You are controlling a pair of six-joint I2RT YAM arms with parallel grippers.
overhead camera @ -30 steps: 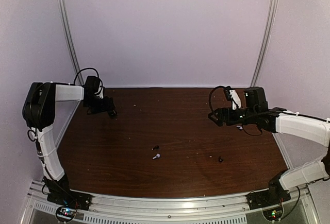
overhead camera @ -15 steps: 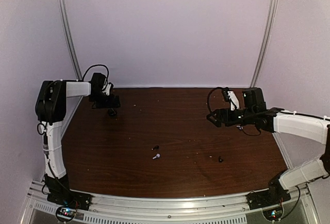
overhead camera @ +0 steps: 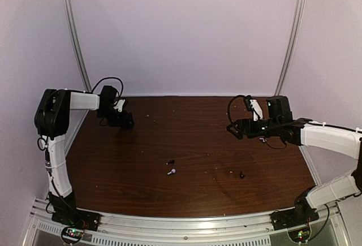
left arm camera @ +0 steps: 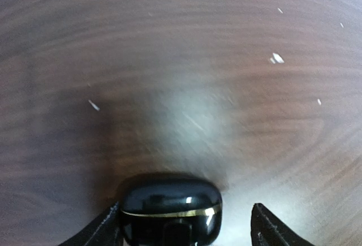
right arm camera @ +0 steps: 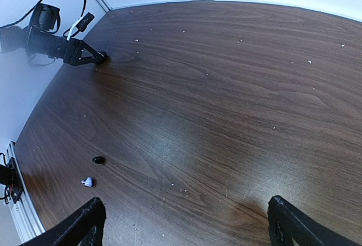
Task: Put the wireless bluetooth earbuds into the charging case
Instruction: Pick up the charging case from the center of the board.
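A glossy black charging case (left arm camera: 169,207) with a gold seam lies closed on the table at the far left. My left gripper (left arm camera: 186,223) (overhead camera: 126,123) stands open around it. The left finger (left arm camera: 107,229) is against the case and the right finger (left arm camera: 270,230) is well clear. In the top view the gripper hides the case. A black earbud (overhead camera: 170,162) (right arm camera: 98,159) and a white earbud (overhead camera: 171,172) (right arm camera: 86,182) lie mid-table, and another black earbud (overhead camera: 242,175) lies to their right. My right gripper (overhead camera: 235,130) (right arm camera: 186,220) hovers wide open at the right with nothing in it.
The brown wooden table (overhead camera: 198,195) is dotted with small white specks. Walls and metal rails (overhead camera: 74,37) close it in on the left, back and right. My left arm (right arm camera: 62,48) shows in the far corner of the right wrist view.
My left gripper has moved forward and down over the charging case, which lay uncovered just in front of it half a second ago. The right arm has barely shifted.
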